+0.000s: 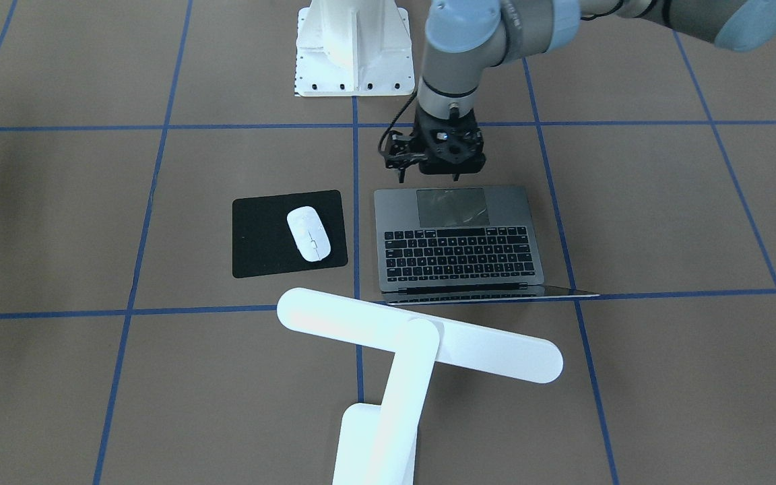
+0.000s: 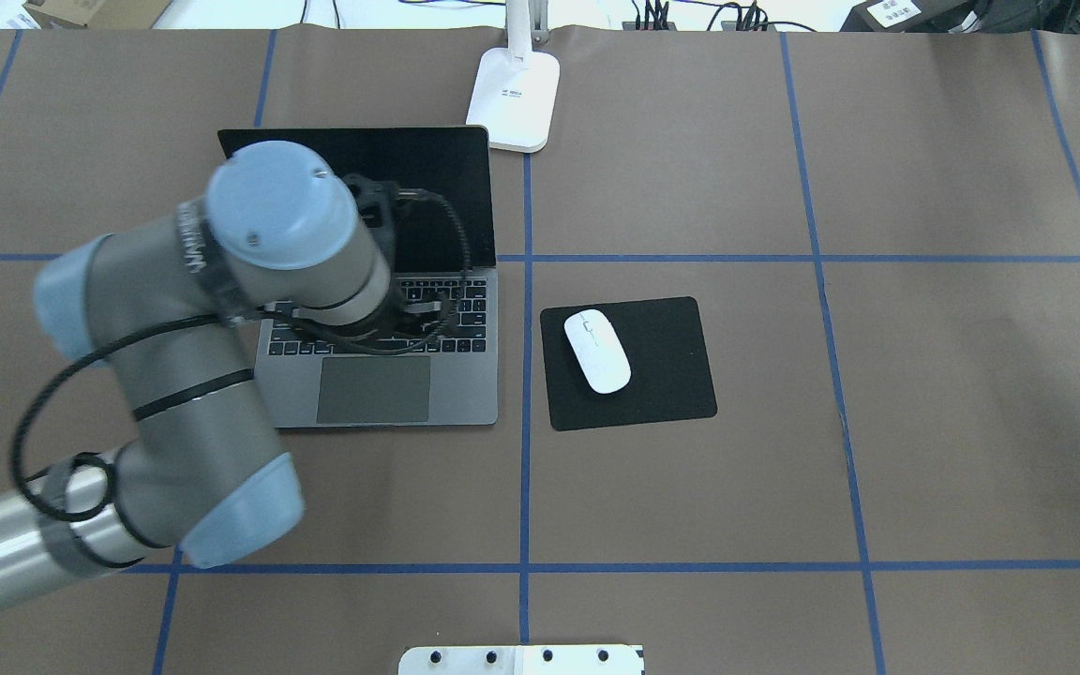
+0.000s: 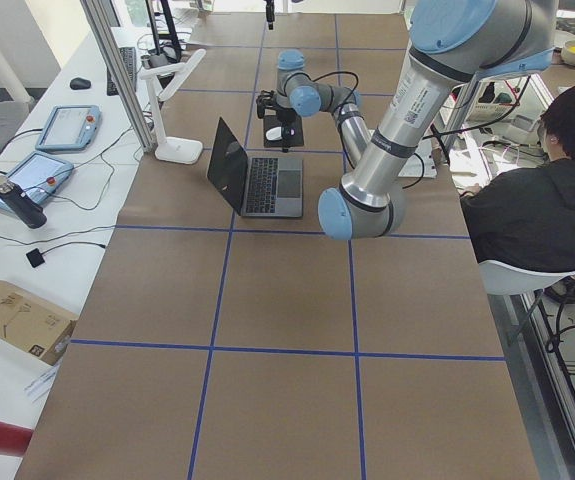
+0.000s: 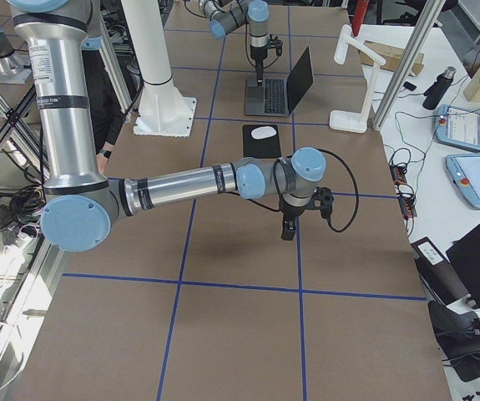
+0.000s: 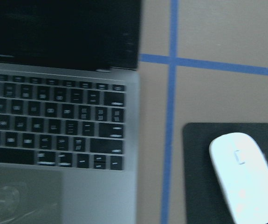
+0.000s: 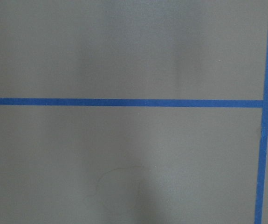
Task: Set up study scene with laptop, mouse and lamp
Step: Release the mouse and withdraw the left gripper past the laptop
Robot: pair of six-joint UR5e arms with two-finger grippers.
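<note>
The dark-grey laptop [image 1: 459, 242] lies open on the brown table, its screen standing toward the lamp. My left gripper [image 1: 428, 179] hangs open high above the laptop's keyboard, with nothing between its fingers. In the overhead view the left arm hides it. The white mouse [image 2: 597, 351] rests on a black mat [image 2: 671, 366] beside the laptop [image 2: 373, 389]; the left wrist view shows both. The white lamp [image 1: 422, 337] stands behind the laptop, its base [image 2: 514, 94] on the table. My right gripper [image 4: 288, 227] points down over bare table far from these; I cannot tell whether it is open or closed.
The white bolted pedestal [image 1: 351, 47] stands at the robot's side of the table. A person [image 3: 527, 190] sits beyond the table's edge. Tablets and cables lie on a side bench [image 3: 37, 180]. Blue tape lines cross the brown table [image 2: 924, 422].
</note>
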